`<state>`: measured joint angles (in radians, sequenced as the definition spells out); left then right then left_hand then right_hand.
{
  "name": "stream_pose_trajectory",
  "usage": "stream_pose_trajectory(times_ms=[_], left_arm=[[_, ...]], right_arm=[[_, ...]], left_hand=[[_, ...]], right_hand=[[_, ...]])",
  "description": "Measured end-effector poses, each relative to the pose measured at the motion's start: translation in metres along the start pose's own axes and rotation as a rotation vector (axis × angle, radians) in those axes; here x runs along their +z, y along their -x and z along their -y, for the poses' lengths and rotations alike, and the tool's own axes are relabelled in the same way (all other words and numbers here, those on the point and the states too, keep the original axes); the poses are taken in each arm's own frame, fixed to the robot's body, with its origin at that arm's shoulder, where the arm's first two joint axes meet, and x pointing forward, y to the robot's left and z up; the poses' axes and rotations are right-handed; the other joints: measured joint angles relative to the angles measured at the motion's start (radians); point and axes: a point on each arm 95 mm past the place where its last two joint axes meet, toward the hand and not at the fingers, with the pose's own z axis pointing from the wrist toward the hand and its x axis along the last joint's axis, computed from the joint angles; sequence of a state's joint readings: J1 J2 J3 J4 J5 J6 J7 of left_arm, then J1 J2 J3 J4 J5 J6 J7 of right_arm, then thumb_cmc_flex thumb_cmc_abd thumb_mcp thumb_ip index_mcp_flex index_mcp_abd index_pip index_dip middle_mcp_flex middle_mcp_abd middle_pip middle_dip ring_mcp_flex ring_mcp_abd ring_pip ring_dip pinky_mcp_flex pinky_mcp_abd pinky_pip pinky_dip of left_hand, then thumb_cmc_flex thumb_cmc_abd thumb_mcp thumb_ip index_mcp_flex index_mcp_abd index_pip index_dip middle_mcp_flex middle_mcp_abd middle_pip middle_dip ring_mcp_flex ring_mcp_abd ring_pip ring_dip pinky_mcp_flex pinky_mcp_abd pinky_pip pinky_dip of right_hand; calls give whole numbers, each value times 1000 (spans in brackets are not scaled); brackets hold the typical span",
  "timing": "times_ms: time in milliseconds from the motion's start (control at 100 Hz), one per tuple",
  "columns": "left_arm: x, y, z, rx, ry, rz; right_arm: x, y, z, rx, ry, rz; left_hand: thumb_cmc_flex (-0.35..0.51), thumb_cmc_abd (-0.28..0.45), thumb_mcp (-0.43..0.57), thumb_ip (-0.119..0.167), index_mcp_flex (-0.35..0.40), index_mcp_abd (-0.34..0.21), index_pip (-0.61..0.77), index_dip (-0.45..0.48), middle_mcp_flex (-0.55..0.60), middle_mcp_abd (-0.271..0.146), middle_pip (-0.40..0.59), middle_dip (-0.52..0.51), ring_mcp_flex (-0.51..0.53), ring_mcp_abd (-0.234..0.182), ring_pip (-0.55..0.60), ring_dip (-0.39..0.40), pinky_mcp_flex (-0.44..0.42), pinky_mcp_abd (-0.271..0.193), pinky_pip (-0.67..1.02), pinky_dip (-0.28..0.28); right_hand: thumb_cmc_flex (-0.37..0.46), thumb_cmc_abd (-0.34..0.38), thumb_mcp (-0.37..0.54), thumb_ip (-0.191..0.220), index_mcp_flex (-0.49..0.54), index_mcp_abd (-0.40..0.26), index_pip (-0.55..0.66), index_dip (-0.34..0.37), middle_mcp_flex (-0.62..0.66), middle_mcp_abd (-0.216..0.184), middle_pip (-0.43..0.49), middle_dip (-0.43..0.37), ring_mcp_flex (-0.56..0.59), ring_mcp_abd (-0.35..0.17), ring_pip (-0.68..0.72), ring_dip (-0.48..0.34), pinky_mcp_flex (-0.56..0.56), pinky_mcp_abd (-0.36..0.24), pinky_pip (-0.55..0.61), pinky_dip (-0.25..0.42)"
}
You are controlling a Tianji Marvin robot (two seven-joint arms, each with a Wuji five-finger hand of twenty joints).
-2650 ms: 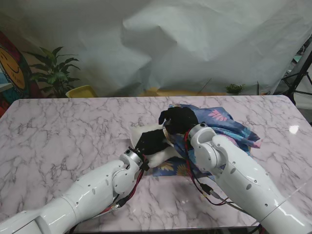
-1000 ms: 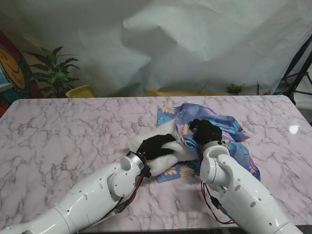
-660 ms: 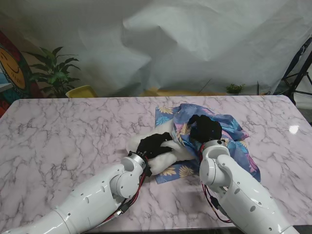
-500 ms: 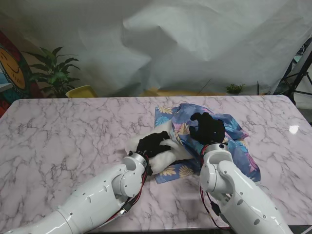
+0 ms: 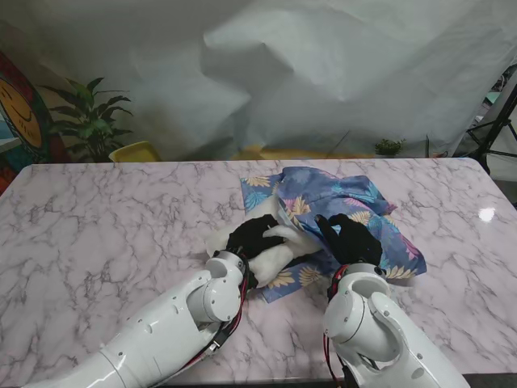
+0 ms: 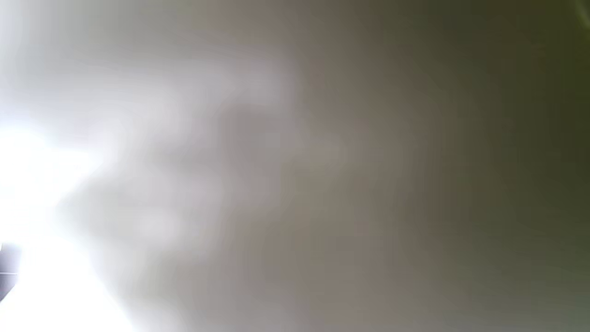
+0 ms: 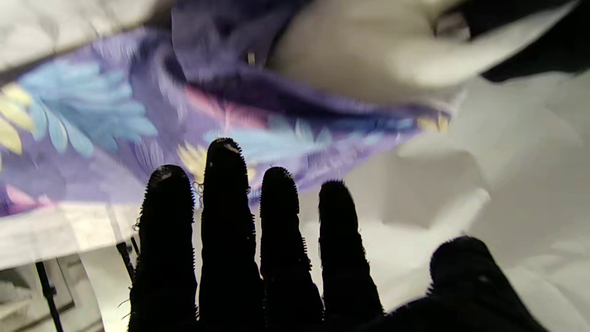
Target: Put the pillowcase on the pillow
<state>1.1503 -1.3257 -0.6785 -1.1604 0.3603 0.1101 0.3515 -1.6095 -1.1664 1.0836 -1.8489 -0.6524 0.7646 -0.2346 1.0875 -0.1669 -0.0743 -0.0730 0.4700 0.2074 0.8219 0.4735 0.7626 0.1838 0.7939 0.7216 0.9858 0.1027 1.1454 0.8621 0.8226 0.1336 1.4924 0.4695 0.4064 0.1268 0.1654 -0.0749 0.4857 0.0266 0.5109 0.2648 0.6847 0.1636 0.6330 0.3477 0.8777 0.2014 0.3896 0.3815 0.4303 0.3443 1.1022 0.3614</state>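
A white pillow (image 5: 279, 252) lies mid-table with its far end tucked inside a blue-purple floral pillowcase (image 5: 335, 192). My left hand (image 5: 254, 235), in a black glove, is clamped on the pillow's near left end. The left wrist view is only a pale blur, pressed close to the fabric. My right hand (image 5: 349, 239) hovers over the pillowcase's near edge, fingers straight and apart, holding nothing. In the right wrist view the right hand (image 7: 258, 240) points at the pillowcase (image 7: 92, 106) and the pillow (image 7: 359, 60) in its mouth.
The marble table (image 5: 121, 218) stretches wide to the left and right. Behind its far edge stand a leafy plant (image 5: 89, 121), a yellow chair (image 5: 136, 151), a small potted plant (image 5: 389, 146) and a white backdrop. A black tripod (image 5: 494, 129) is at far right.
My right hand has come nearer to me, fingers now spread. The pillowcase has slid left, farther over the pillow. My left hand still holds the pillow.
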Motion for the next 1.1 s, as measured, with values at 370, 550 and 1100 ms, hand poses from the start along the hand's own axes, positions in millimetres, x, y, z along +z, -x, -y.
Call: stream_pose_trajectory(times_ms=[370,550,1100], left_arm=[[-20,-2,11,-81,284,-85],[-27,1,16,-120,382,-134],[-52,-3,7,-474,379,-239]], right_arm=[[36,17,26,136,-171,35],[55,19,31,192,-161,29],[117,6,19,193,-180,-73]], left_hand=[[-304,183,45,22,-105,55,-539,-79,-344,78,-470,-284,-565,311,-678,-331,-612,181,-602,-14],[-352,203,44,22,-154,68,-650,-90,-425,86,-561,-322,-652,315,-800,-390,-697,169,-736,-57],[-295,233,46,23,-64,110,-648,-59,-409,154,-579,-325,-607,314,-785,-413,-559,166,-699,-73]], right_hand=[[-4,115,-173,10,-152,39,-68,-41,-117,53,-54,-31,-94,65,-61,-48,-53,41,-37,-41],[-4,115,-173,17,-152,39,-68,-41,-141,64,-53,-31,-122,66,-64,-58,-79,41,-37,-42],[-4,113,-173,18,-152,30,-42,-42,-169,53,-51,-30,-174,48,-87,-73,-142,-1,-47,-43]])
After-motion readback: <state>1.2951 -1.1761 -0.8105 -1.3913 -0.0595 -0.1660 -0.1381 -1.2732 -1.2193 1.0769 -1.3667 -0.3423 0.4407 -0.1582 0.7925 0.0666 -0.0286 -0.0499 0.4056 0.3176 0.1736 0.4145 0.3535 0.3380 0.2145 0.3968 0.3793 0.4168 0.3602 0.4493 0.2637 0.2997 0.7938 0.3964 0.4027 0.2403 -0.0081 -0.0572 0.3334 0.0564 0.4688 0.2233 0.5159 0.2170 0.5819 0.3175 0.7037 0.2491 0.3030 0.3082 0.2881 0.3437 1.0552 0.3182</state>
